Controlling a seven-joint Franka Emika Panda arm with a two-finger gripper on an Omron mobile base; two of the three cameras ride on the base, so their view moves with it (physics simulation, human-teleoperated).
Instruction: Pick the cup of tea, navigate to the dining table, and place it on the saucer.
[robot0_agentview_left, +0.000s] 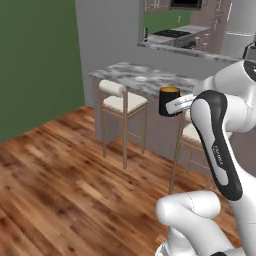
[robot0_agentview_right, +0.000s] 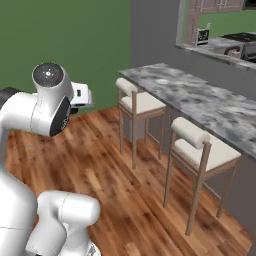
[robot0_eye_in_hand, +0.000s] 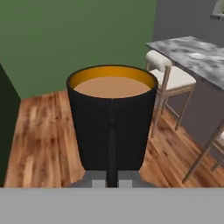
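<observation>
the cup of tea (robot0_eye_in_hand: 111, 118) sits upright right in front of our hand camera, its handle facing us and the orange-brown liquid level just under the rim. we read that level surface as the reason for the pose: we carry it with the mouth up so nothing spills on the way. in the left base view the cup (robot0_agentview_left: 169, 100) hangs in the air at the end of our arm, off any surface, with the gripper (robot0_agentview_left: 176, 106) at its side. the jaws are clamped on the cup, one finger to each side of the handle as far as we can tell; the tips themselves are mostly hidden at the bottom of the hand view.

beyond the cup stands the dining table (robot0_agentview_right: 210, 100), its marbled top running along the grey wall, with the saucer (robot0_agentview_right: 162, 81) lying flat near its far end, well apart from the cup. two stools (robot0_agentview_right: 140, 102) are tucked along the table's near side, over the wooden floor (robot0_agentview_left: 60, 185).

we judge the pick done and the drive under way; the placing is not yet begun. the stools may limit how close our base gets, so the arm will likely need to reach over them.
</observation>
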